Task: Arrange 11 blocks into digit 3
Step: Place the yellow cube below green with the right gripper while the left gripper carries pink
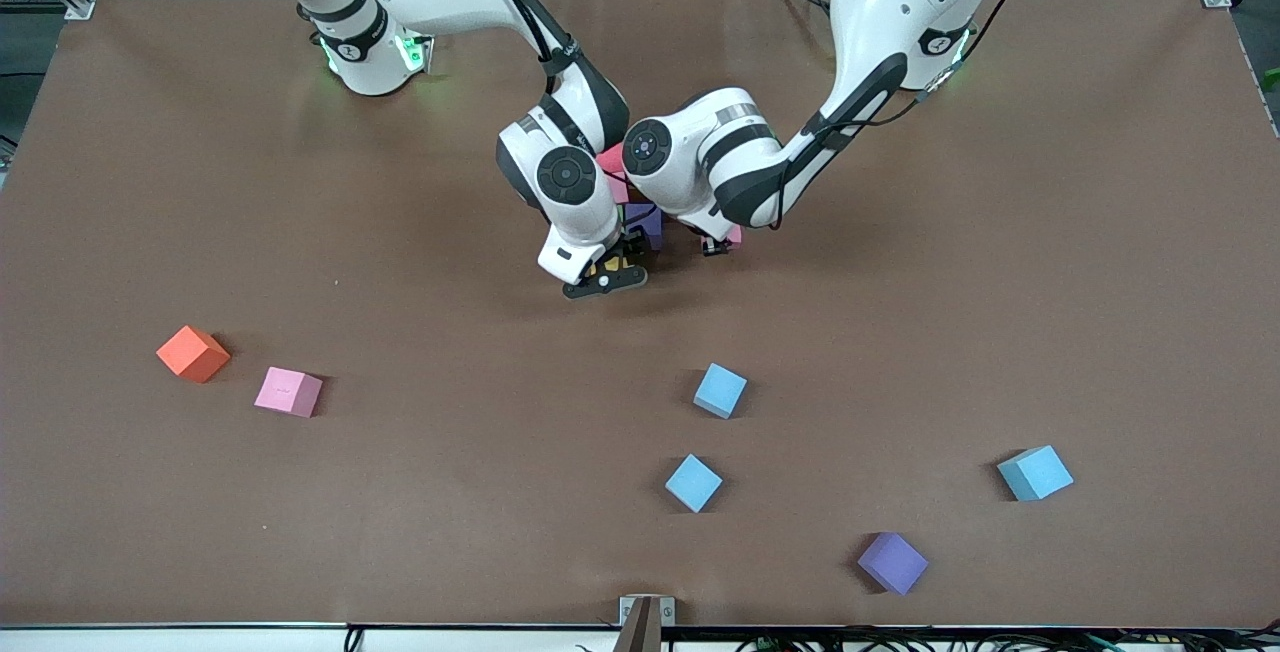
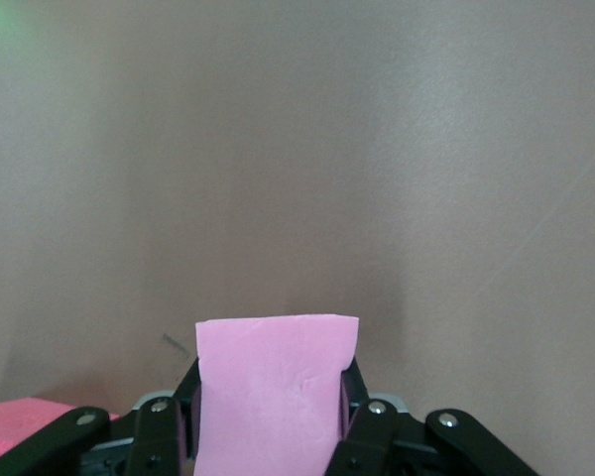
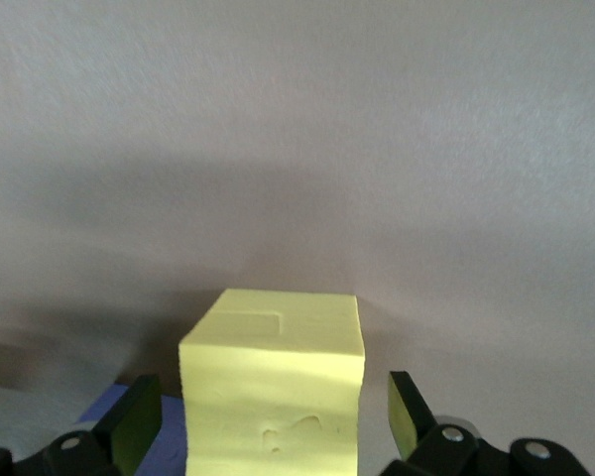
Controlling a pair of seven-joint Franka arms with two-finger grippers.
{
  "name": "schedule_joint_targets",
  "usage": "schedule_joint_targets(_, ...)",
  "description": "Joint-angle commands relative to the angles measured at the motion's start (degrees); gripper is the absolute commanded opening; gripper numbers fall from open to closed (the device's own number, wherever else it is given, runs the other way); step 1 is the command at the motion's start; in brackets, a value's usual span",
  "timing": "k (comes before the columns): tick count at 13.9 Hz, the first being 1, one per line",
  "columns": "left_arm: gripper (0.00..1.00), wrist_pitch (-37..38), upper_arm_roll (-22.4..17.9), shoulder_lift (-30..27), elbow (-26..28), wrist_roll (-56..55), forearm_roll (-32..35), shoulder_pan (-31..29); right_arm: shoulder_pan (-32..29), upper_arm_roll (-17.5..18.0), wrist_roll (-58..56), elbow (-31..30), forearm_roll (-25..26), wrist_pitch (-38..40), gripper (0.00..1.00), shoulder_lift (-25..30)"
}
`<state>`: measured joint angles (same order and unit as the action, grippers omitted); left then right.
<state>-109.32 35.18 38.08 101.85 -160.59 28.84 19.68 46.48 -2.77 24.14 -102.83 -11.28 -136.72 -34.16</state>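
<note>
Both arms work at the middle of the table [image 1: 1000, 232], over the growing digit 3 [image 1: 645, 222], which is mostly hidden under the two wrists; only a purple cube and bits of pink and yellow show there. The right gripper [image 3: 268, 436] has its fingers spread wide, standing apart from the sides of a yellow block [image 3: 273, 397] that sits on the table beside a purple one, so this block looks already released. The left gripper [image 2: 268, 416] is clamped tight on a pink block [image 2: 273, 397], with another pink cube visible just beside it. I think the step in hand is to finish placing these two. To do it well, the right gripper should rise straight up, without any side drift, so a finger does not drag the soft foam out of its row. The left one should lower its pink block flush against its neighbour and let go only when it rests flat. Six loose blocks [image 1: 720, 390] wait nearer the front camera: orange, pink, three light blue, one purple.
</note>
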Motion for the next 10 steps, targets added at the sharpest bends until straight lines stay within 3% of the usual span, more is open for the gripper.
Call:
schedule_joint_targets(1,0.01,0.2,0.9,-1.7,2.0,-14.7,2.6,2.0,-1.2,-0.3,0.0,0.5,-1.0,2.8,1.00,2.9)
schedule_joint_targets(4,0.01,0.1,0.9,-1.7,2.8,-17.7,6.0,2.2,-3.8,-0.7,-0.1,4.8,-1.0,9.4,1.00,4.0)
schedule_joint_targets(10,0.01,-0.5,0.9,-1.5,3.4,-18.4,6.8,2.2,-9.8,-6.2,-0.4,14.1,-0.3,18.6,1.00,4.0)
